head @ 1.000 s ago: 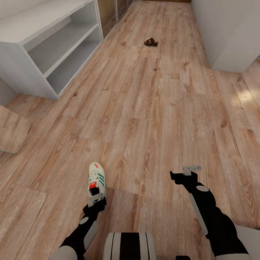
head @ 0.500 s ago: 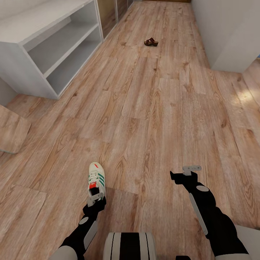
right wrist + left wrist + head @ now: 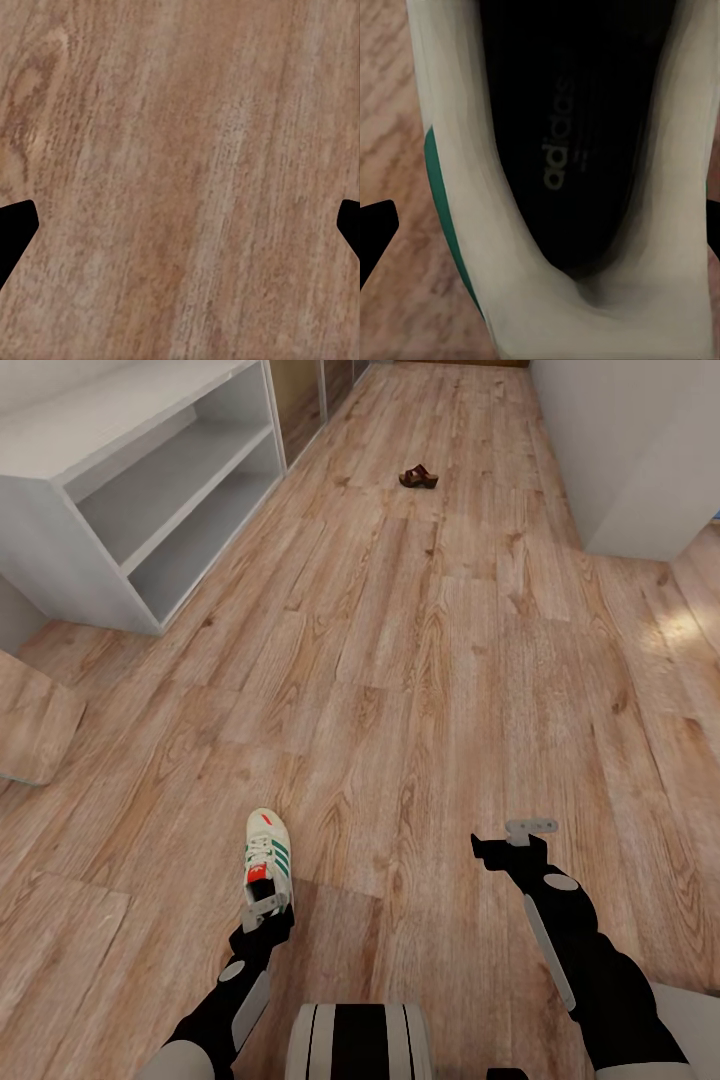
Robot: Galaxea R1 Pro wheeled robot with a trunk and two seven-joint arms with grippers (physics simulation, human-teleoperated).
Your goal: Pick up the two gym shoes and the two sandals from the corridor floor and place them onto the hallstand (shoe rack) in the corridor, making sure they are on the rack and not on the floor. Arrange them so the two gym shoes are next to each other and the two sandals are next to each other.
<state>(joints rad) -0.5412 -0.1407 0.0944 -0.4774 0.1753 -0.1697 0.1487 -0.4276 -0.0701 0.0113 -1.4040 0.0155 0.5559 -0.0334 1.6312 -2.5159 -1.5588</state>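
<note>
One cream-white gym shoe [image 3: 267, 855] with green stripes lies on the corridor floor [image 3: 420, 660], close in front of me, toe pointing away. My left gripper [image 3: 265, 910] is at its heel. In the left wrist view the gym shoe [image 3: 457, 187] lies between the spread black fingertips [image 3: 375, 232], and the gripper is open. My right gripper [image 3: 508, 838] hangs open over bare planks, with nothing between its fingertips [image 3: 15, 225]. A brown sandal [image 3: 418, 477] lies far ahead on the floor. The pale-grey hallstand [image 3: 60, 550] stands at the upper left, its two shelf levels bare.
A wood-look panel [image 3: 30, 730] juts in at the left edge below the hallstand. A white wall block [image 3: 630, 450] stands at the upper right. Wide bare floor runs between the shoe and the sandal.
</note>
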